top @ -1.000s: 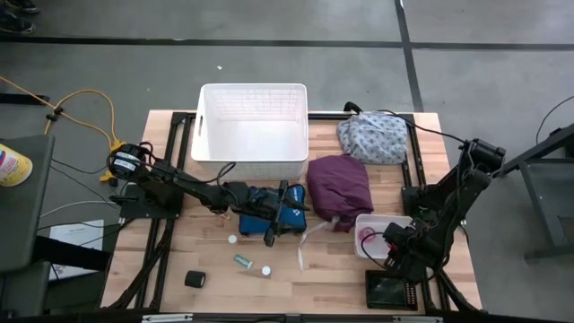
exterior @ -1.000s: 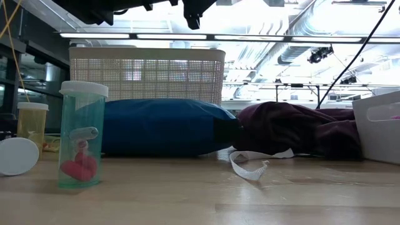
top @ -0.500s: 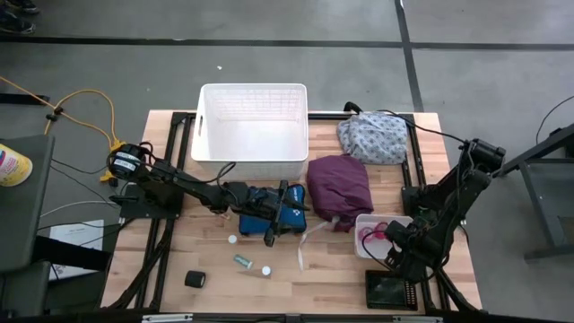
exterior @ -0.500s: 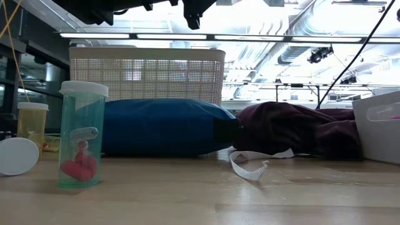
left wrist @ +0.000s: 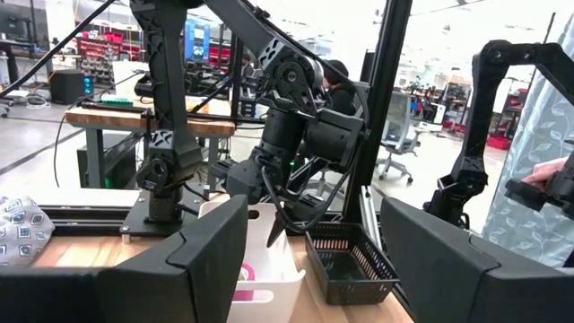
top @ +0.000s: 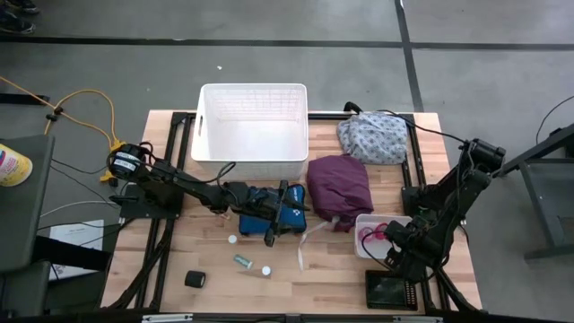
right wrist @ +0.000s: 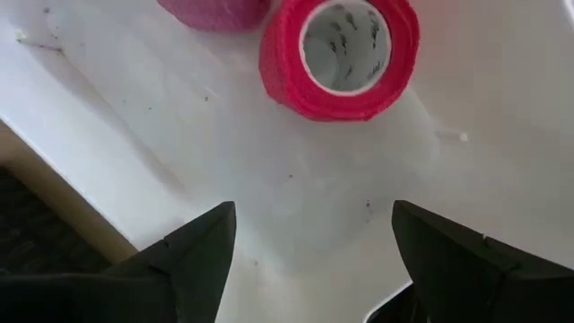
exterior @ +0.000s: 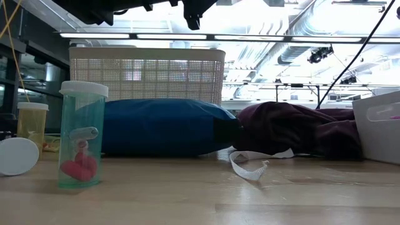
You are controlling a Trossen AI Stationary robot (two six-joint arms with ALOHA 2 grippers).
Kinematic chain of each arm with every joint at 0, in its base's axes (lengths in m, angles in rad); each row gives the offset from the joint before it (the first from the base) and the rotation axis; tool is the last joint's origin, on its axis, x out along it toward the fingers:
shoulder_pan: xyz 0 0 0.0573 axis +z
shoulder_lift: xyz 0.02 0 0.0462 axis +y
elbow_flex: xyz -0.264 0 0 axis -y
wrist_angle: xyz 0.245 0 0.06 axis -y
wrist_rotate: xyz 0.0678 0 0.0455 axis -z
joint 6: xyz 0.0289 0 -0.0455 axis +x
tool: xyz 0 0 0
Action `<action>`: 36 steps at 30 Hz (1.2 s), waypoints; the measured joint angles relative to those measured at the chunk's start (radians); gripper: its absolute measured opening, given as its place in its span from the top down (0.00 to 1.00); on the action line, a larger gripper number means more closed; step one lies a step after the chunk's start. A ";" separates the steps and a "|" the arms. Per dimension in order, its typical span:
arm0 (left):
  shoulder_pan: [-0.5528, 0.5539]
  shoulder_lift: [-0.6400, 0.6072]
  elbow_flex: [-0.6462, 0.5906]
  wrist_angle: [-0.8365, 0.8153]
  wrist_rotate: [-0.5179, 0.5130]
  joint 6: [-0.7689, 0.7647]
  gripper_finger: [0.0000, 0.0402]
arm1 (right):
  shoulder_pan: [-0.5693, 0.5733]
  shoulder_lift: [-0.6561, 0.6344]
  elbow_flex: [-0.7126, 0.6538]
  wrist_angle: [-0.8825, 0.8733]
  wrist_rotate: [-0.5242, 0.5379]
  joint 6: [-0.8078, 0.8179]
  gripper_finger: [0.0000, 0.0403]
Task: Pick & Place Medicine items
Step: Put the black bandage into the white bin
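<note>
Right gripper (right wrist: 309, 247) jaws: spread, grasping nothing, inside white bin (right wrist: 502, 108).
Red bandage roll (right wrist: 341, 56): lies free at 12 o'clock, beyond the fingertips.
Left gripper (top: 269, 235): spread, empty.

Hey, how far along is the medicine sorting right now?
Done: a red bandage roll and a pink one lie in the small white bin. In hand: nothing; the right gripper hangs open over that bin, and the left gripper is open above the blue pouch. Left: the black roll, the vial and white caps.
</note>
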 joint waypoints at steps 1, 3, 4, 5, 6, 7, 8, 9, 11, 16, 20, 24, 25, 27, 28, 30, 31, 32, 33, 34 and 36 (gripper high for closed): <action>0.000 0.000 0.000 0.000 0.000 0.000 0.39 | 0.000 -0.005 0.000 0.000 0.003 -0.014 0.29; 0.000 0.000 0.000 -0.001 0.000 0.000 0.39 | -0.010 -0.023 0.000 -0.003 0.003 -0.043 0.29; 0.000 0.000 0.000 -0.001 0.000 0.000 0.39 | -0.021 -0.035 0.000 -0.005 -0.001 -0.055 0.29; 0.000 0.000 0.000 -0.001 0.000 0.000 0.39 | -0.035 -0.049 0.000 -0.007 -0.002 -0.072 0.29; 0.000 0.000 0.000 -0.001 0.000 0.000 0.39 | -0.051 -0.066 0.000 -0.009 0.000 -0.090 0.29; 0.000 0.000 0.000 -0.001 0.000 0.000 0.39 | -0.067 -0.085 0.000 -0.011 0.001 -0.107 0.29; 0.000 0.000 0.000 -0.001 0.000 0.000 0.39 | -0.084 -0.106 0.000 -0.011 0.002 -0.126 0.29; 0.000 0.000 0.000 -0.001 0.000 0.000 0.39 | -0.103 -0.125 0.000 -0.011 0.002 -0.145 0.29; 0.000 0.000 0.000 -0.001 0.000 0.000 0.39 | -0.139 -0.165 0.000 -0.014 0.004 -0.179 0.29; 0.000 0.000 0.000 -0.001 0.000 0.000 0.39 | -0.229 -0.257 0.000 0.040 -0.006 -0.288 0.29; 0.000 0.000 0.000 -0.002 0.000 0.000 0.39 | -0.273 -0.312 0.000 0.139 -0.005 -0.354 0.29; 0.000 0.000 0.000 -0.005 0.000 0.000 0.39 | -0.296 -0.328 0.000 0.269 0.013 -0.416 0.29; 0.000 0.000 0.000 -0.010 0.000 0.000 0.39 | -0.298 -0.328 0.000 0.308 0.023 -0.436 0.29; 0.000 0.000 0.000 -0.028 0.000 -0.007 0.39 | -0.302 -0.324 0.000 0.394 0.037 -0.481 0.29; 0.000 0.000 0.000 -0.037 0.000 -0.016 0.39 | -0.306 -0.318 0.000 0.441 0.044 -0.505 0.29; 0.000 0.000 0.000 -0.051 0.000 -0.038 0.39 | -0.313 -0.298 0.000 0.530 0.067 -0.565 0.29; 0.000 0.000 0.000 -0.055 0.000 -0.051 0.39 | -0.317 -0.286 0.000 0.575 0.081 -0.598 0.29; 0.000 0.000 0.000 -0.057 0.001 -0.061 0.39 | -0.321 -0.272 0.000 0.620 0.095 -0.635 0.29; 0.000 0.000 0.000 -0.057 0.004 -0.068 0.39 | -0.327 -0.256 0.000 0.664 0.104 -0.673 0.29; -0.002 0.000 0.000 -0.056 0.010 -0.069 0.39 | -0.333 -0.236 0.000 0.708 0.109 -0.715 0.29; -0.008 -0.001 0.000 -0.057 0.023 -0.070 0.39 | -0.348 -0.192 0.000 0.790 0.109 -0.805 0.29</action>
